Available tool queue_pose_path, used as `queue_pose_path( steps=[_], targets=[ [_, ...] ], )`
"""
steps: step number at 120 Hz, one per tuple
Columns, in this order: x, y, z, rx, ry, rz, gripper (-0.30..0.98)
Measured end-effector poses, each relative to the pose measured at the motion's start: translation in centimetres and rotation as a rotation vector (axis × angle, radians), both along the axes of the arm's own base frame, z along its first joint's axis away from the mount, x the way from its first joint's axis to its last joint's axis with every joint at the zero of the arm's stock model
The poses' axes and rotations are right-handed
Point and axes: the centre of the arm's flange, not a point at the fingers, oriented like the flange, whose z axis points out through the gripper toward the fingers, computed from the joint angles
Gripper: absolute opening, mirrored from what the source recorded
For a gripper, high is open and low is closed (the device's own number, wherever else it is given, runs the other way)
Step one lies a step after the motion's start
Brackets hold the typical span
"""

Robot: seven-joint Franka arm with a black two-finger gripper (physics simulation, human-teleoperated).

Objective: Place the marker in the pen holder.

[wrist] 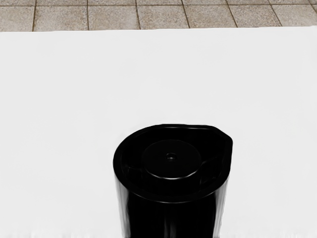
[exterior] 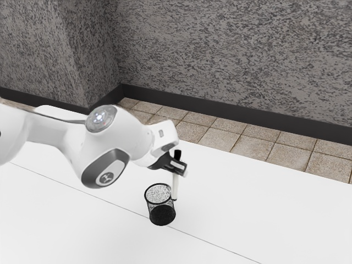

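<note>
My gripper (exterior: 177, 166) is shut on the marker (exterior: 175, 188), just below its black upper end. The marker is nearly upright, with its white body hanging down from the fingers. Its lower tip lies against the right edge of the black mesh pen holder (exterior: 161, 213) in the exterior view, near rim height; whether the two touch, I cannot tell. The pen holder stands upright on the table. In the wrist view, the black end of the marker (wrist: 172, 161) rises large at the lower middle.
The white table (exterior: 247, 209) has a thin seam running across it. Beyond its far edge lie floor tiles (exterior: 250, 146) and a speckled grey wall (exterior: 231, 55).
</note>
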Motion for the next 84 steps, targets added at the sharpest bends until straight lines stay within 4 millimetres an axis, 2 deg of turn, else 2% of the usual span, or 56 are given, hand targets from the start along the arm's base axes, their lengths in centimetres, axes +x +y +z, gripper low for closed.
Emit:
queue_pose_path(
  steps=[5, 10, 21, 34, 49, 84],
  targets=[
    [-0.7, -0.5, -0.3, 0.001, 0.012, -0.004, -0.05],
    [-0.9, 0.0, -0.5, 0.001, 0.021, 0.013, -0.05],
    [-0.6, 1.7, -0.7, -0.003, 0.033, 0.067, -0.05],
    [-0.5, 2.1, -0.8, -0.007, 0.043, 0.09, -0.05],
    [0.0, 3.5, -1.0, 0.011, 0.046, 0.115, -0.05],
    [0.5, 4.6, -1.9, 0.05, 0.054, 0.118, -0.05]
  ],
)
